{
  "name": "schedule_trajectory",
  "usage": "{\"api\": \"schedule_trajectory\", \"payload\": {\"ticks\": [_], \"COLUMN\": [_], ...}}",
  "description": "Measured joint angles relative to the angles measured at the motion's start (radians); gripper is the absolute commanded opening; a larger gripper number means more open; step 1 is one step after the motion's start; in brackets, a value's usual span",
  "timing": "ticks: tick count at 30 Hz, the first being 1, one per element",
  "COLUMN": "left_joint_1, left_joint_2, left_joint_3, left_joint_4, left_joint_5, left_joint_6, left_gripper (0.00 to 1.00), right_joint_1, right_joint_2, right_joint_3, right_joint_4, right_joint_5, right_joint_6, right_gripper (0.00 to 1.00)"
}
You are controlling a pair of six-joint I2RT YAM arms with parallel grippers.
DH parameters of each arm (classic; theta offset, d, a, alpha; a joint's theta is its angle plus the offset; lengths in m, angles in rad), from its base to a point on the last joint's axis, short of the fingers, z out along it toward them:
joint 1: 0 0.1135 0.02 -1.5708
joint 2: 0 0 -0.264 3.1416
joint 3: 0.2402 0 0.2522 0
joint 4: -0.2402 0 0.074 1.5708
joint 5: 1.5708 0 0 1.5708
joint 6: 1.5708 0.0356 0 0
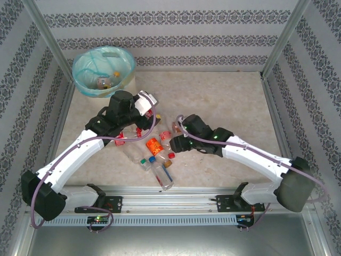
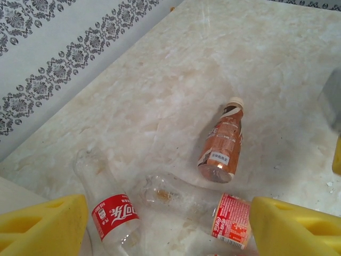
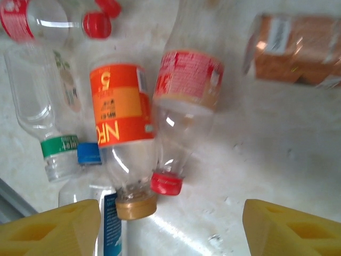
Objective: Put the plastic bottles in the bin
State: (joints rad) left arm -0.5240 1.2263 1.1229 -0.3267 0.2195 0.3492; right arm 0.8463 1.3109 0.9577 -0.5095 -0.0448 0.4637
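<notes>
Left hand (image 2: 168,213), right hand (image 3: 171,213) wide, empty, above bottles (image 1: 154,146); bin (image 1: 127,79) far-left corner; open table (image 1: 229,101) right.

Orange-labelled clear bottle (image 3: 120,104) on beige marbled table (image 3: 272,144).

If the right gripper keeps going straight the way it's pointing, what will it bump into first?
Probably the red-capped bottle, lying straight ahead of the right gripper, or the orange-labelled bottle beside it; depth is unclear.

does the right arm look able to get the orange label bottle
Probably yes: the orange bottle lies uncovered just ahead of the open right fingers, though a red-capped bottle lies beside it.
</notes>
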Motion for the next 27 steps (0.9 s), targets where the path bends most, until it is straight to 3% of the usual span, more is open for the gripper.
{"api": "schedule_trajectory", "payload": {"ticks": [6,10,14,27], "left_joint_1": [0.000,0.000,0.000,0.000], "left_joint_2": [-0.023,-0.048,-0.065,-0.169], "left_joint_3": [-0.033,-0.066,-0.068,-0.100], "left_joint_4": [0.008,0.024,0.027,0.103], "left_joint_5": [0.006,0.005,-0.018,-0.133], "left_joint_6": [0.023,0.044,0.056,0.079], "left_gripper": [0.83,0.83,0.84,0.87], "right_joint_1": [0.060,0.077,0.097,0.365], "right_joint_2": [0.049,0.080,0.144,0.212], "right_joint_3": [-0.034,-0.031,-0.005,0.027], "right_joint_4": [-0.011,-0.011,-0.010,-0.060], "right_joint_5": [-0.008,-0.021,-0.053,-0.027], "right_joint_6": [0.099,0.131,0.135,0.155], "right_gripper": [0.71,0.65,0.67,0.76]}}
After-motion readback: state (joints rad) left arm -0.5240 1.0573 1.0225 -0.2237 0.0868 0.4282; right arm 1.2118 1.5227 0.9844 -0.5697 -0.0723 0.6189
